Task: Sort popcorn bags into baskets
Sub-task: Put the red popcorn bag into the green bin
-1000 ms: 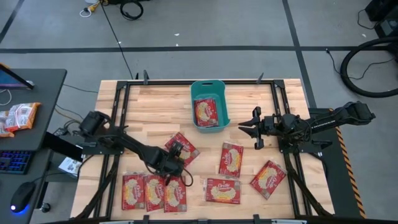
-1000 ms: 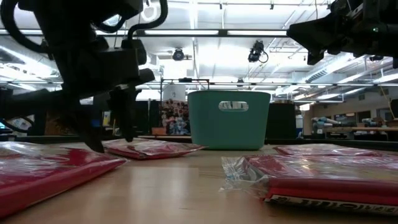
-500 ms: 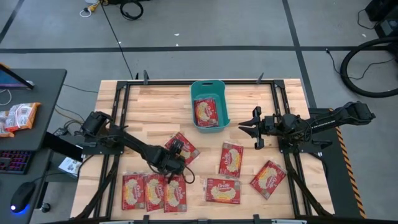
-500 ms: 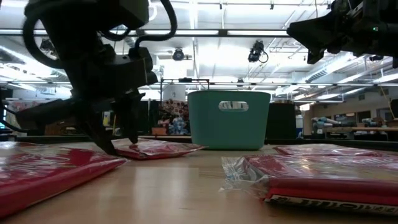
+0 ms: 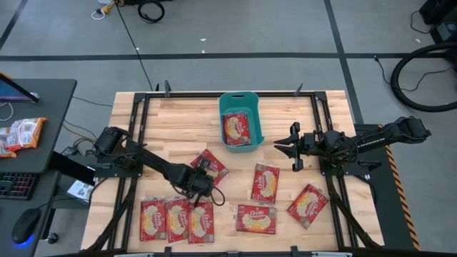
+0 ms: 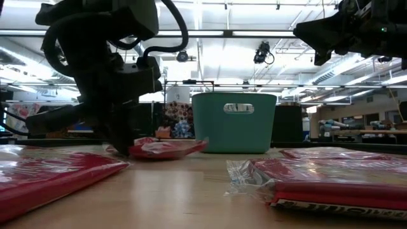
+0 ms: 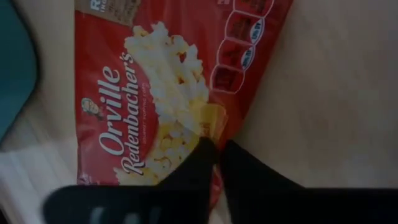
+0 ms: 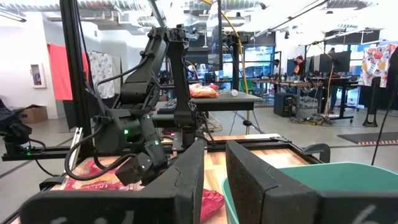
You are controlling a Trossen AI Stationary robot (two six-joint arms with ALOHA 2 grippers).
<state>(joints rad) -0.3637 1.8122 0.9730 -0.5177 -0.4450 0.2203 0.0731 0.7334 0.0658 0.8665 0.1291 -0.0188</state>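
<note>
So the left gripper (image 5: 202,178) is down on the table with its jaws pinched together on the edge of one popcorn bag (image 5: 211,167), the tilted one sitting just in front of the teal basket (image 5: 240,102). From the left wrist view you can see the two dark fingers (image 7: 205,163) closed right onto the bag's bottom edge (image 7: 161,93), the plastic bunching up a bit where they meet. In the low view that bag (image 6: 166,147) looks lifted at the far end, crumpled, with the gripper (image 6: 124,147) clamped on its near side.

In front of the jaws there's a row of three bags (image 5: 177,219) lying side by side at the near edge of the table. Off to the jaws' side, a bit away, are three more: one upright-ish (image 5: 265,183), one flat near the front (image 5: 255,218), and one tilted (image 5: 308,205).

Past the held bag, the basket already has one bag lying inside it (image 5: 236,128).

The right gripper (image 5: 284,145) hangs in the air beside the basket, well apart from any bag. Its jaws stand a little apart with nothing between them, as the right wrist view shows (image 8: 214,162).
</note>
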